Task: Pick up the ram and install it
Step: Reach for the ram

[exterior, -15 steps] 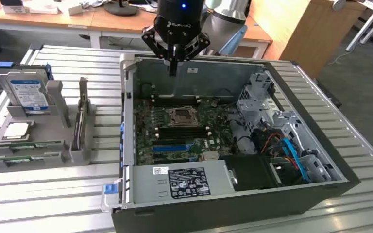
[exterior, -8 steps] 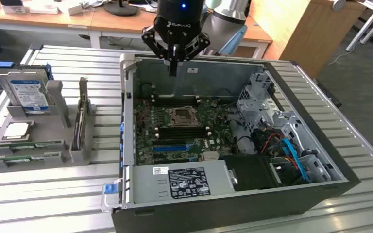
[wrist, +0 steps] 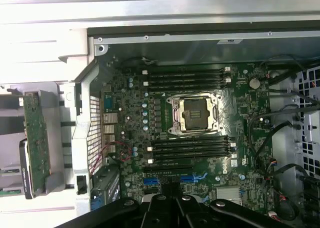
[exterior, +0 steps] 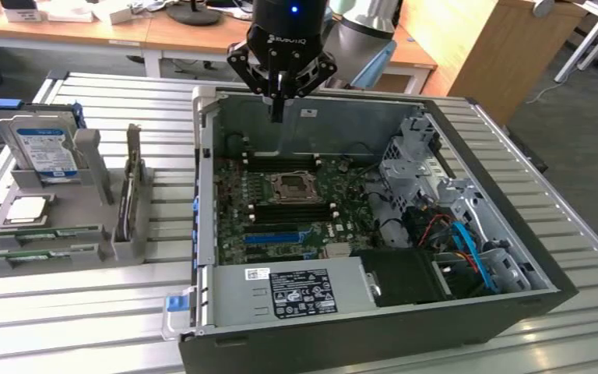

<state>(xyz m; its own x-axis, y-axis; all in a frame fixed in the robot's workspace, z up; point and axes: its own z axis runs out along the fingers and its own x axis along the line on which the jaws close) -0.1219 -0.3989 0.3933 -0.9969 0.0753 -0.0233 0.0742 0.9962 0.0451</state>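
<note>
1. Progress: no step is done. The pincer (exterior: 276,117) is clenched on nothing, above the open computer case (exterior: 382,343).
2. The ram (exterior: 44,231) lies unpicked in the gray holder (exterior: 40,269) on the tabletop (exterior: 71,319), at the exterior view's left; the memory slots (wrist: 187,80) appear vacant.
3. Count: two green sticks, the second stick (exterior: 37,254) alongside; which one is the task's cannot be told. One hard drive (exterior: 40,144), one processor chip (exterior: 29,209).
</note>
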